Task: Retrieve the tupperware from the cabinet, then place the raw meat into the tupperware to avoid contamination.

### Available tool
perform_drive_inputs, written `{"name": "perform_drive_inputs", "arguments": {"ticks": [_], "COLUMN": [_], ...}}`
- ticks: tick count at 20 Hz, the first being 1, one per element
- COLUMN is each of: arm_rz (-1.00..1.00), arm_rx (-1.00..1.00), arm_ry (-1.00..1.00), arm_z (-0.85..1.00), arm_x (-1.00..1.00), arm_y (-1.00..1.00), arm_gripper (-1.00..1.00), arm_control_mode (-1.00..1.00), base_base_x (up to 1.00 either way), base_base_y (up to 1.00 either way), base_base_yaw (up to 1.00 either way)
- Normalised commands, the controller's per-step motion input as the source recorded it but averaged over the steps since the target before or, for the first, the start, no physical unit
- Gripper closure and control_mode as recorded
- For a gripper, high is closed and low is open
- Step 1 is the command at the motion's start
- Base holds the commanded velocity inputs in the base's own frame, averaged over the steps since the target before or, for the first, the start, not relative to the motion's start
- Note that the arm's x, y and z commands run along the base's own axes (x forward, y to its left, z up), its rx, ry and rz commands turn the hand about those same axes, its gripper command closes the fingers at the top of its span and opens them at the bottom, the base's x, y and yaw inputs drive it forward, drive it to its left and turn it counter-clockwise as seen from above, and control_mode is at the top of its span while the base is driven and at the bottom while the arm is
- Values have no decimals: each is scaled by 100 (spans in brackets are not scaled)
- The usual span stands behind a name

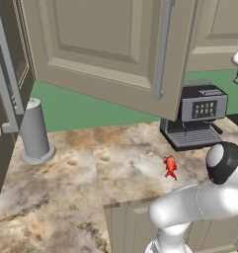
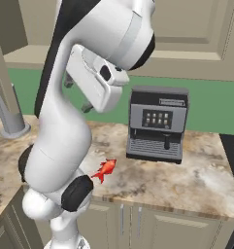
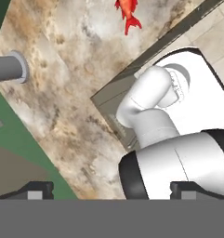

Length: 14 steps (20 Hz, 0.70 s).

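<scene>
The raw meat [image 1: 170,167] is a small red-orange fish lying on the marble counter in front of the coffee machine, also seen as raw meat [image 2: 105,170] and raw meat [image 3: 128,14]. The beige cabinet [image 1: 105,44] hangs above the counter with one panelled door swung open towards me, its grey bar handle [image 1: 162,49] upright. The tupperware is out of view. My gripper [image 2: 77,95] is raised high above the counter, left of the coffee machine, pointing down. It is open and empty, and in the hand view the gripper [image 3: 112,190] looks down past my own arm.
A grey cylinder on a round base [image 1: 35,132] stands at the counter's left. The coffee machine [image 2: 157,124] sits at the back right. A dark brown cabinet [image 1: 7,74] flanks the left. Beige cabinets sit under the counter behind my arm. A dark stove edge [image 2: 232,155] is at far right.
</scene>
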Motion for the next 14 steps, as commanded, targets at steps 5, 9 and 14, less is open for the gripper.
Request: {"name": "perform_drive_inputs", "arguments": {"ticks": [5,9,14], "arm_rz": [-10,-14,-5], "arm_rx": [2,16,14], "arm_ry": [0,-2,-1], "arm_z": [0,-1,-18], "arm_x": [24,11,30], "arm_y": [44,13,10], "arm_gripper": [-100,-100,-100], "arm_control_mode": [-100,-100,-100], "base_base_x": [0,0,0], "base_base_y": [0,0,0], "base_base_yaw": [0,0,0]}}
